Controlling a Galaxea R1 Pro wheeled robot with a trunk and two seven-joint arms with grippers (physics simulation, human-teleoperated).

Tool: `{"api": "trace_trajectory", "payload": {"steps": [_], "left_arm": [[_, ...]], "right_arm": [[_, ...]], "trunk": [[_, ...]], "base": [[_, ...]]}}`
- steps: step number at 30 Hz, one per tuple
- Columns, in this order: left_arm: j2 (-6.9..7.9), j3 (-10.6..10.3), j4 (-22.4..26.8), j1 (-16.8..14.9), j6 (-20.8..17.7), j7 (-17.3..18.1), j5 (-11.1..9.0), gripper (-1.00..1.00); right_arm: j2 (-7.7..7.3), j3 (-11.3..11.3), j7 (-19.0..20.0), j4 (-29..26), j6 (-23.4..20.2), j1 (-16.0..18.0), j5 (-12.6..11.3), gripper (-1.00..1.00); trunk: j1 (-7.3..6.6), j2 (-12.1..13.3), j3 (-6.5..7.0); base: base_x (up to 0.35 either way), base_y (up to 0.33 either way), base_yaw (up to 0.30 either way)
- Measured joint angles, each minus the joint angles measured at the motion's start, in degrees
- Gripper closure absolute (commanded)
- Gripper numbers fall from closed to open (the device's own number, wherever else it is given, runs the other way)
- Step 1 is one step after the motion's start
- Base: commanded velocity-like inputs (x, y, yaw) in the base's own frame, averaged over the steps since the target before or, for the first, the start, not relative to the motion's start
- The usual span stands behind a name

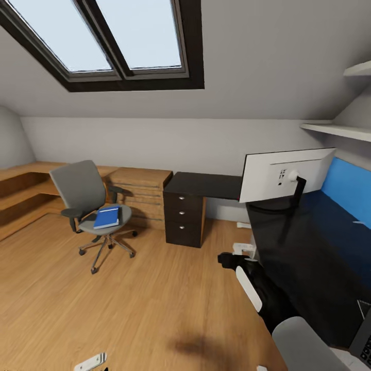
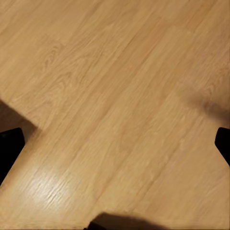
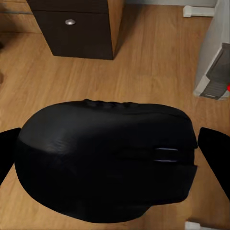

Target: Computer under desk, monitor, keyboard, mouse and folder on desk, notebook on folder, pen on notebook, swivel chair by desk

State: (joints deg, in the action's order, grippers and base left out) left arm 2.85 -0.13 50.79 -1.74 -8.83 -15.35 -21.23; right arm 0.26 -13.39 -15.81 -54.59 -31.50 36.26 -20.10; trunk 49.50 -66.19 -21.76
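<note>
1. Head view: bedroom with plank floor (image 1: pixel 129 309), grey walls, sloped ceiling, dark-framed skylight (image 1: pixel 111 41) top left.
2. Head view: swivel chair (image 1: pixel 87 206) stood on the floor at far left, well apart from the table (image 1: pixel 309 257). Blue folder (image 1: pixel 107 217) lay flat on its seat.
3. Head view: black table ran along the right side with a blue back panel (image 1: pixel 350 190). Monitor (image 1: pixel 286 174) stood on the table's far end, white back facing the camera, black stand on the top.
4. Head view: black three-drawer cabinet (image 1: pixel 184 219) sat under the table's far-left end, just beside a light wooden drawer chest (image 1: pixel 139 196).
5. Head view: right arm reached out over the floor at the table's near-left edge; right tool (image 1: pixel 230 259) dark, state unreadable here. Part of the keyboard (image 1: pixel 364 340) showed at the near right edge.
6. Head view: small white-and-dark part of the left arm at the bottom edge, above the floor.
7. Left wrist view: left tool (image 2: pixel 115 143) hung above bare plank floor; fingertips (image 2: pixel 9 146) spread to opposite edges of the frame, nothing between them, so open.
8. Right wrist view: right tool (image 3: pixel 115 148) clamped on the mouse (image 3: pixel 105 163), black fingertips against both its sides. Mouse was held above the floor.
9. Right wrist view: beyond the mouse, the black cabinet (image 3: pixel 76 26) with a round knob and the pale computer (image 3: pixel 215 62) tower both stood on the floor.
</note>
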Motion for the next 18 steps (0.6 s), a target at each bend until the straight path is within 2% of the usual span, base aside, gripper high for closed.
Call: {"api": "trace_trajectory", "payload": {"steps": [5, 13, 18], "left_arm": [[0.01, 0.0, -0.2, 0.0, 0.0, 0.0, 0.0, -1.0], [0.02, 0.0, -0.3, 0.0, -0.1, 0.0, 0.0, -1.0], [-0.01, 0.0, -0.3, 0.0, -0.1, 0.0, 0.1, -1.0]], "right_arm": [[0.02, 0.0, 0.0, 0.0, 0.0, 0.0, 0.0, 1.0], [0.06, -0.3, 0.1, 0.0, 0.1, -0.1, 0.0, 1.0], [0.16, -0.4, 0.0, -0.1, 0.4, -0.5, 0.1, 1.0]], "trunk": [[-0.02, 0.0, 0.0], [-0.03, 0.0, 0.0], [-0.03, 0.0, 0.05]], "base": [[0.121, 0.064, 0.013], [0.283, 0.145, 0.005], [0.299, 0.134, 0.129]]}}
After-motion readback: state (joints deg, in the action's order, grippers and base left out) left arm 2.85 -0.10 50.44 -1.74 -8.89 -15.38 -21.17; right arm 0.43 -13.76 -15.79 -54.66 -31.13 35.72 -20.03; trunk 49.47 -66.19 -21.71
